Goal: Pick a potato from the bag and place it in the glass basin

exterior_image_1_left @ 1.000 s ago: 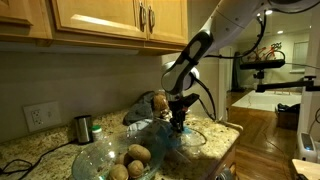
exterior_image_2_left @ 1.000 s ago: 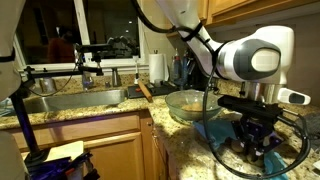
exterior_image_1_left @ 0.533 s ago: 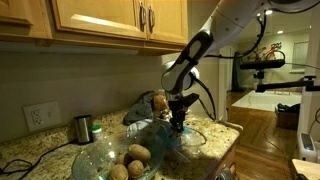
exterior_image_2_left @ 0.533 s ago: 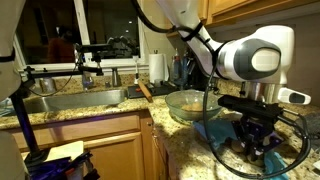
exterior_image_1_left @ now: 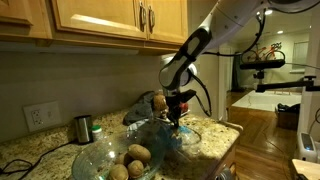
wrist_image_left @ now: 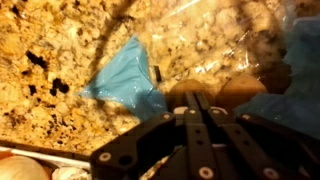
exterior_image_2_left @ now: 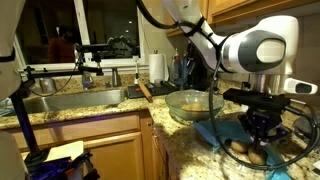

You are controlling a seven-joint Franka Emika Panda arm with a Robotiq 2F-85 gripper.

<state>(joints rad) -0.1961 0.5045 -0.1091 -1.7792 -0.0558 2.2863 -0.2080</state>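
My gripper (exterior_image_1_left: 177,112) hangs just above the clear and blue plastic bag (exterior_image_1_left: 195,135) on the granite counter. It also shows in an exterior view (exterior_image_2_left: 262,128), raised over two potatoes (exterior_image_2_left: 243,149) lying in the bag (exterior_image_2_left: 222,135). In the wrist view the gripper (wrist_image_left: 196,97) has its fingers pressed together with nothing between them. A brown potato (wrist_image_left: 238,92) lies just beyond the tips, under the bag's film (wrist_image_left: 125,75). The glass basin (exterior_image_1_left: 100,155) holds a few potatoes (exterior_image_1_left: 138,154) and shows in both exterior views (exterior_image_2_left: 188,103).
A small metal cup (exterior_image_1_left: 83,127) and a wall socket (exterior_image_1_left: 40,117) stand behind the basin. Wooden cupboards (exterior_image_1_left: 100,20) hang overhead. A sink (exterior_image_2_left: 70,100), a paper towel roll (exterior_image_2_left: 157,67) and a camera rig (exterior_image_2_left: 95,50) stand further along the counter.
My gripper has risen a little out of the bag, uncovering the potatoes beneath it. The basin and bag have not moved.
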